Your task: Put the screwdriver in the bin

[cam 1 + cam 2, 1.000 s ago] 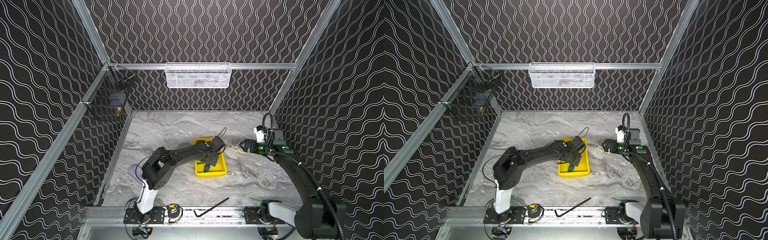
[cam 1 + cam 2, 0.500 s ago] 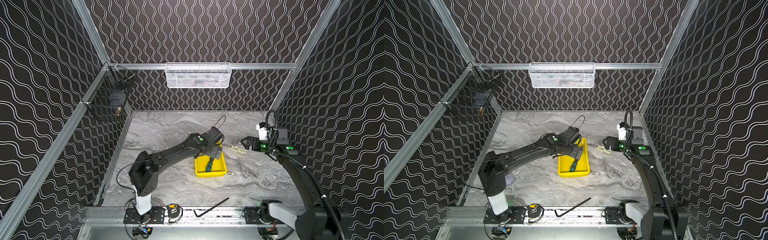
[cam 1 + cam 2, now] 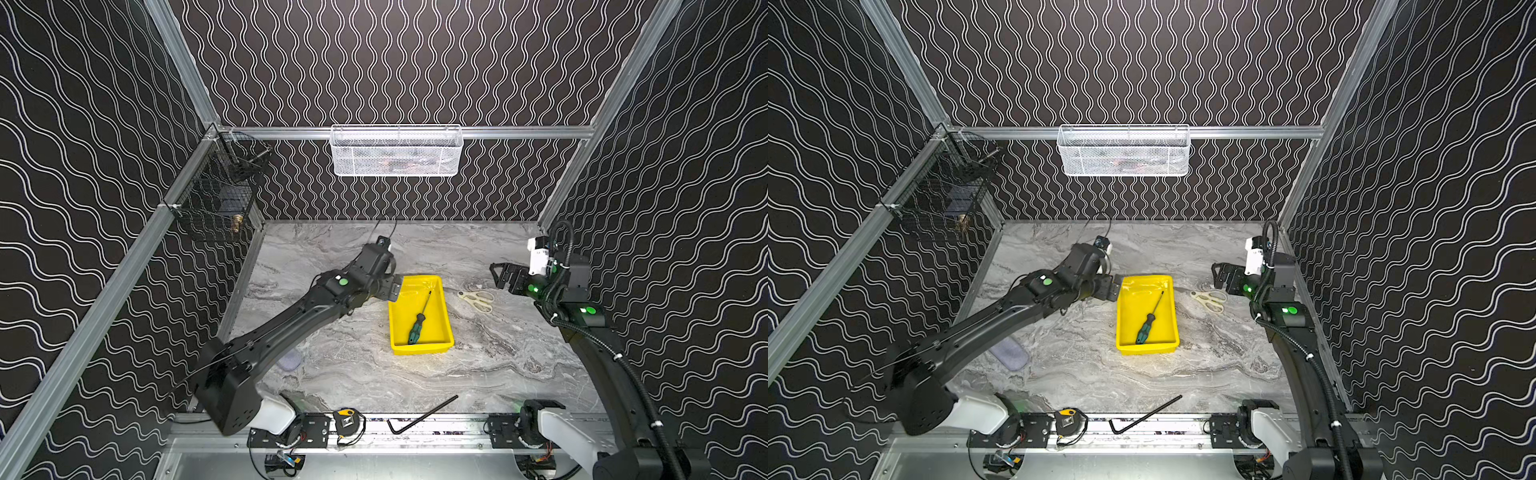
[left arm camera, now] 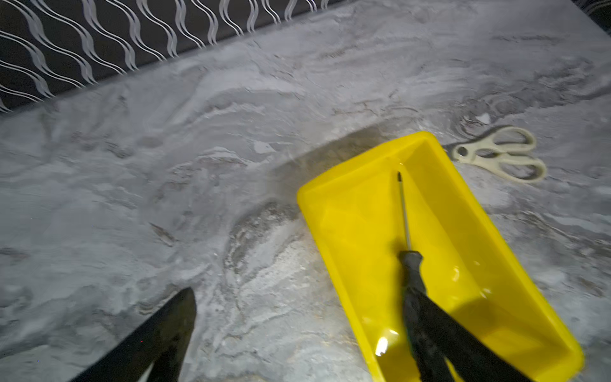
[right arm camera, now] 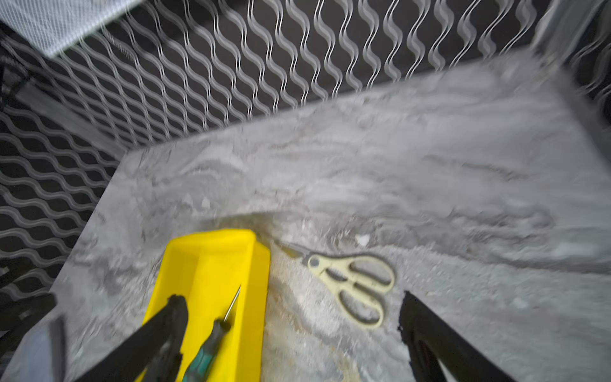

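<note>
The screwdriver (image 3: 417, 322) lies inside the bin (image 3: 422, 348). The left tool (image 3: 395, 289), released, hangs at its rim; a careless retreat could clip it. The right tool (image 3: 500, 276) gapes empty too.

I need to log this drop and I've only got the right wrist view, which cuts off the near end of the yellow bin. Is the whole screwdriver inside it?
Observer: Yes. In both top views the screwdriver lies wholly inside the bin, with its handle toward the near end.
Operator: Is the left end effector holding it?
Observer: No. The left end effector is open, by the bin's far left corner and apart from the screwdriver.
Operator: Are there any other tools I can't see?
Observer: A black hex key lies apart from the bin, nearer the viewer in both top views.
</note>
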`<action>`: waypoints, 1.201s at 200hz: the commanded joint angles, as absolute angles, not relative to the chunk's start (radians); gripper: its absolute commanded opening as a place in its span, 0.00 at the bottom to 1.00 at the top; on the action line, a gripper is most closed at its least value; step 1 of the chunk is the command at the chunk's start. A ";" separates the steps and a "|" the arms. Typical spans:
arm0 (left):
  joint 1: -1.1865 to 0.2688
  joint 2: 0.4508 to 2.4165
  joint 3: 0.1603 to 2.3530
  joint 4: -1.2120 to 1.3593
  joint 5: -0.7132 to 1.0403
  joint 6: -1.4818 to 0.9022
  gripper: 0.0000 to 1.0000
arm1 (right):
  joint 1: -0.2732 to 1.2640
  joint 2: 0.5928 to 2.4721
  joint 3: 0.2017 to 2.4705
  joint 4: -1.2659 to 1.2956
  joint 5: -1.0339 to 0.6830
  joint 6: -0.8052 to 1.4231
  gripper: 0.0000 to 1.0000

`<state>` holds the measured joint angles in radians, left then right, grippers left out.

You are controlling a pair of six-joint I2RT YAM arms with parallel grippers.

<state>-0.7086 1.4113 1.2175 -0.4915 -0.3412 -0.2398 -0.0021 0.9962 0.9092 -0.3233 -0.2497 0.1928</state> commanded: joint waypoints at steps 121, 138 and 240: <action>-0.248 1.197 0.459 0.540 -0.317 0.072 0.99 | -0.005 0.983 0.363 0.584 0.094 -0.033 1.00; -0.180 1.257 0.408 0.648 -0.271 0.053 0.99 | -0.005 1.070 0.309 0.716 0.133 -0.039 1.00; -0.036 1.589 0.298 1.103 -0.086 0.021 0.99 | -0.006 1.525 0.171 1.350 0.130 -0.017 1.00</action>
<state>-0.0544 1.5368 0.3099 0.9112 -0.1482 0.0467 -0.0067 1.4719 0.1894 1.1057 0.1291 -0.0181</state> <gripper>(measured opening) 0.986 0.996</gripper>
